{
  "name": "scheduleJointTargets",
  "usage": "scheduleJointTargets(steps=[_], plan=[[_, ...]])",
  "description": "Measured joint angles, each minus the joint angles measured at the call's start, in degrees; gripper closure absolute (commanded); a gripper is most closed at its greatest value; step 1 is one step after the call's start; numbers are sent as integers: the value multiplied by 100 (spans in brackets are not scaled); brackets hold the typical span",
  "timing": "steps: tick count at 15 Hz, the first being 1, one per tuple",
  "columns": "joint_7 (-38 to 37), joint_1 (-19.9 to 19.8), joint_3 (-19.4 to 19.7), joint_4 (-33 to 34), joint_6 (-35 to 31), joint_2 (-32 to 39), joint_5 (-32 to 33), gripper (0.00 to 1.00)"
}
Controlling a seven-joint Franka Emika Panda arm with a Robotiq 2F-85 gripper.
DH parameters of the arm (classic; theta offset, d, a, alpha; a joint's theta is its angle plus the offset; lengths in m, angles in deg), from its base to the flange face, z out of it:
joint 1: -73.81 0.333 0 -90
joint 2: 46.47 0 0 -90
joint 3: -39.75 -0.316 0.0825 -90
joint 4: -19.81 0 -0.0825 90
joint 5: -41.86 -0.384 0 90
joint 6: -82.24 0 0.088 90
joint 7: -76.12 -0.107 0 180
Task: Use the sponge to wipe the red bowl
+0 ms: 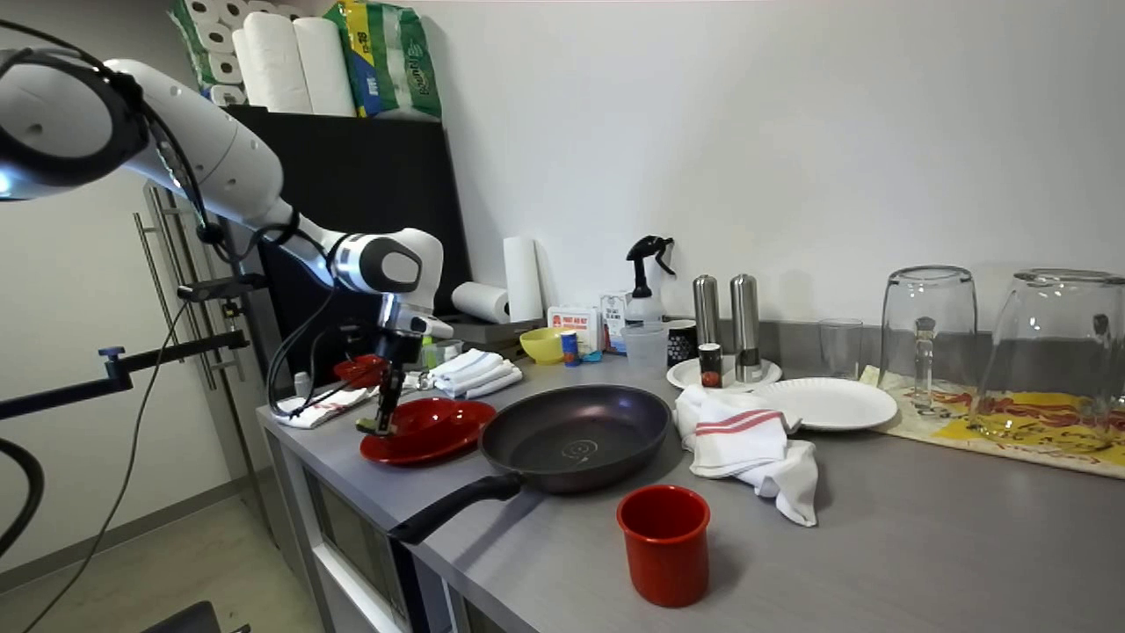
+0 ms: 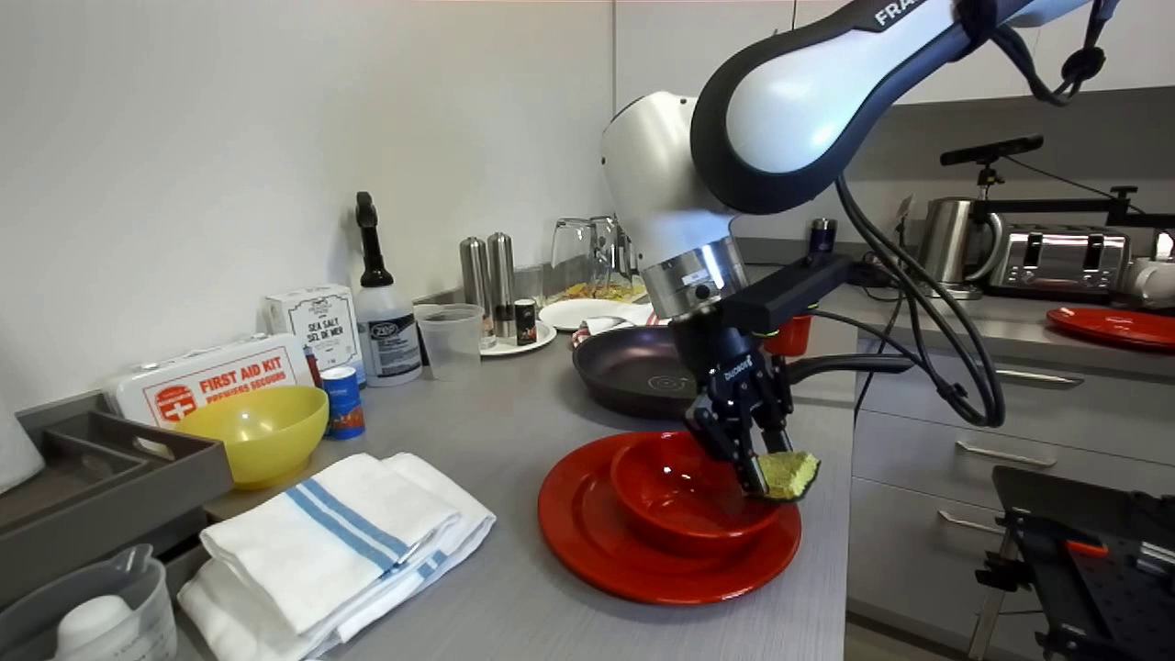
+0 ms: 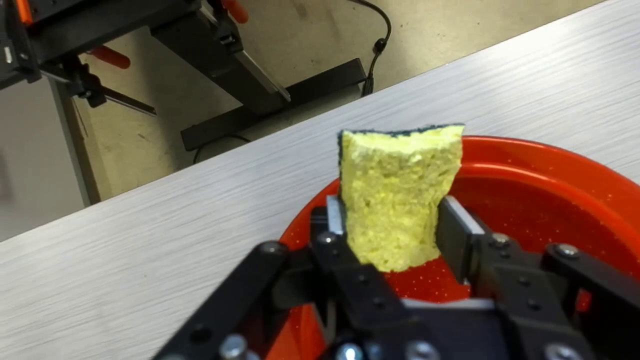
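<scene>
Gripper (image 2: 768,466) clamped on a yellow sponge (image 2: 793,474) by its sides, near three o'clock of the red bowl (image 2: 675,500) before me, presumably leaving one end free to wipe.

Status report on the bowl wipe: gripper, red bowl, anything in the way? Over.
Gripper clamped on the sponge. Red bowl sitting on the red plate; sponge contact unclear. Frying pan close beside, might crowd wide strokes.

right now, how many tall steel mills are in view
2, in both exterior views: one steel mill and another mill beside it, upright near the wall. More may be hidden.
</scene>
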Motion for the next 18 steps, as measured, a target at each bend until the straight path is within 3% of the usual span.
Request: scheduleJointTargets(steps=[10, 18], plan=[[205, -10, 35, 12, 11, 23, 272, 77], [174, -8, 12, 116, 11, 23, 37, 77]])
